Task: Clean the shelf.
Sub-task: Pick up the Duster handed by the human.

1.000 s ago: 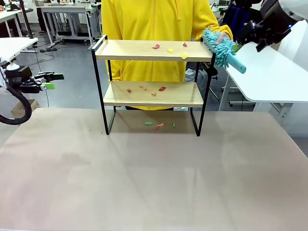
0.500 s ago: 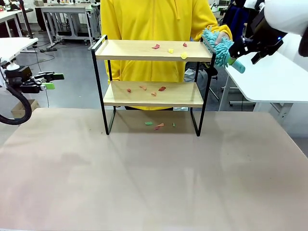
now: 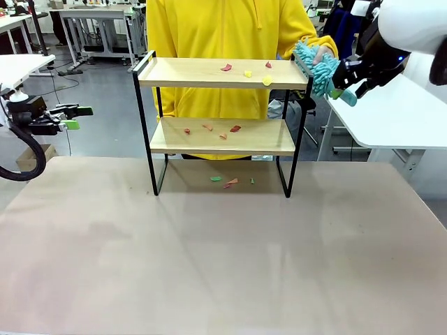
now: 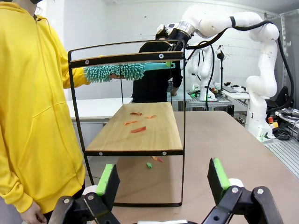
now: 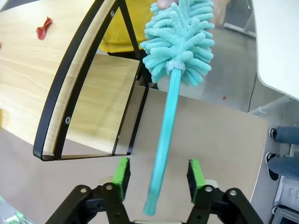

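Observation:
The shelf (image 3: 209,72), a black-framed rack with two wooden boards, stands at the table's far side, with coloured scraps (image 3: 247,73) on both boards. At its right end a person's hand (image 3: 323,51) holds up a teal fluffy duster (image 3: 318,70). My right gripper (image 3: 346,75) is at the duster's handle. In the right wrist view the handle (image 5: 163,140) runs between the green pads (image 5: 122,172), which stand apart around it. My left gripper (image 3: 75,117) hangs open off the table's left side. From the left wrist view the shelf (image 4: 140,133) is seen end-on, beyond the left gripper (image 4: 162,179).
More scraps (image 3: 230,181) lie on the beige table (image 3: 223,265) under the shelf. A person in a yellow hoodie (image 3: 223,28) stands right behind it. A white side table (image 3: 391,112) is at the right, and the near table surface is bare.
My right gripper has moved left and down along the duster's handle until the handle lies between its fingers. The left arm, the shelf and the scraps have not moved.

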Robot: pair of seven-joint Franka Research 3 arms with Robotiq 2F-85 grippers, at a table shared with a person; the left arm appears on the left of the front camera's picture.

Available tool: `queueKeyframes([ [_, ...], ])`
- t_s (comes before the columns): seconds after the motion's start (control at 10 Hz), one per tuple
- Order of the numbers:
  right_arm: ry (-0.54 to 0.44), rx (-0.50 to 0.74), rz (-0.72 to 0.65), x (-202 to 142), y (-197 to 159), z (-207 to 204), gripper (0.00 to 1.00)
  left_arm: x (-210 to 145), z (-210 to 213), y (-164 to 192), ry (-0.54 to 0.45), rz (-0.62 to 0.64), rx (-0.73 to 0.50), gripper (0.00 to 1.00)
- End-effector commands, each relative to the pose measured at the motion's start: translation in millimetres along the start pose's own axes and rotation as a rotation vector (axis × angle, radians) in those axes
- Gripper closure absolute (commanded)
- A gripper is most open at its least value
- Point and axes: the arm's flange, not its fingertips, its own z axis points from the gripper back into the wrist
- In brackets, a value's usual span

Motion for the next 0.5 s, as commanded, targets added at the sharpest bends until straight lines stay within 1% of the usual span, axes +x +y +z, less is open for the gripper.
queueKeyframes([
  [0.0, 0.001, -0.044, -0.031, 3.0, 5.8, -0.1, 1.00, 2.4, -0.1, -1.1, -0.001, -0.015, 0.001, 0.00],
  [0.4, 0.021, -0.070, -0.038, 3.3, 6.4, -3.1, 1.00, 2.4, -0.1, -1.1, -0.001, -0.015, 0.001, 0.00],
])
